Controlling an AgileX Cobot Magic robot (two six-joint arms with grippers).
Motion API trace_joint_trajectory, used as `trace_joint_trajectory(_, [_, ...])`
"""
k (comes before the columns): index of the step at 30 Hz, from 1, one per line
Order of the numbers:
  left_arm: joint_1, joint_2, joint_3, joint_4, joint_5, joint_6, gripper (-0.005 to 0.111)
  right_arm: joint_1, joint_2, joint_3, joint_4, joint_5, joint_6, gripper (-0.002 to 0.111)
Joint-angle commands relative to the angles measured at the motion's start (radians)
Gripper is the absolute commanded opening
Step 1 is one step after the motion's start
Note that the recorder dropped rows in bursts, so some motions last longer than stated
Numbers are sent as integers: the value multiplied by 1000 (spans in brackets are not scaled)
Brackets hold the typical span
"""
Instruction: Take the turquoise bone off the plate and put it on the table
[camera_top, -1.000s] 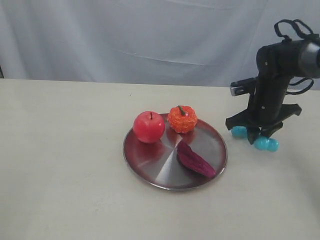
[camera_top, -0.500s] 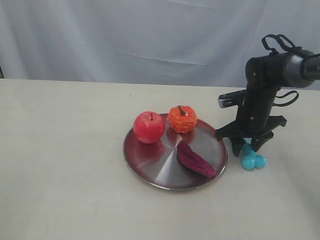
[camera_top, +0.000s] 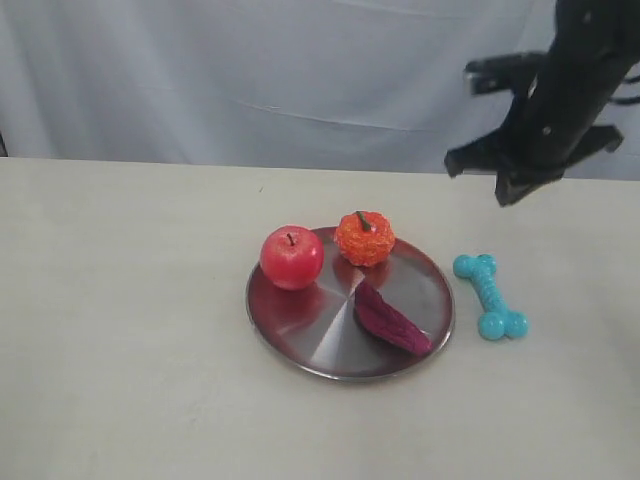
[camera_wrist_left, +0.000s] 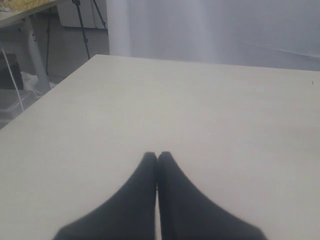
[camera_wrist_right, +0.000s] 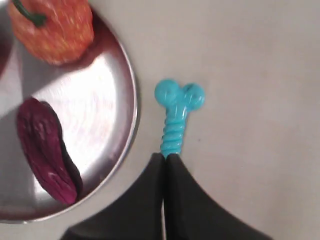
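Observation:
The turquoise bone (camera_top: 490, 297) lies flat on the cream table (camera_top: 130, 350), just right of the steel plate (camera_top: 320, 335) and not touching it. My right gripper (camera_top: 508, 192) hangs well above the bone, shut and holding nothing. In the right wrist view the shut gripper (camera_wrist_right: 165, 157) covers the near end of the bone (camera_wrist_right: 176, 115), which lies beside the plate's rim (camera_wrist_right: 131, 115). My left gripper (camera_wrist_left: 157, 155) is shut and empty over bare table (camera_wrist_left: 200, 100); it does not show in the exterior view.
On the plate sit a red apple (camera_top: 291, 257), a small orange pumpkin (camera_top: 364, 238) and a dark purple sweet-potato piece (camera_top: 390, 318). A pale curtain (camera_top: 250, 70) hangs behind the table's far edge.
My right gripper has let go of the bone, which now rests on the table, and has risen up and away from it, shut. The apple shifted slightly left.

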Motion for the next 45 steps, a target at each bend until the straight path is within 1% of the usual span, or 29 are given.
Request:
trace_joint_trajectory(1, [2,-1,3,1,-5,-4,0,0,-209,9,-11,-71,32,0])
trace_joint_trajectory(3, [2,-1,3,1,-5,-4,0,14,-303,42,-19,-147,29,-1])
trace_joint_trajectory(7, [2,-1,3,1,-5,-4,0,63,-529,182,-124,-355,58,-1])
trace_joint_trajectory(10, [2,-1,3,1,-5,-4,0,92,-717,325,-215,-538,173,-1])
trace_joint_trajectory(13, [2,-1,3,1,-5,-4,0,93,-883,486,-294,-704,327,-1])
trace_joint_trajectory(17, [2,-1,3,1,-5,-4,0,93,-1063,663,-430,-855,460,-1])
trace_joint_trajectory(21, [2,-1,3,1,-5,-4,0,93,-1200,784,-446,-911,466,-1])
trace_joint_trajectory(31, [2,-1,3,1,-5,-4,0,93,-1401,965,-427,-903,466,-1])
trace_joint_trajectory(34, [2,-1,3,1,-5,-4,0,93,-1429,988,-427,-903,466,-1])
trace_joint_trajectory(45, [2,-1,3,3,-5,-4,0,93,-1449,990,-427,-894,466,-1])
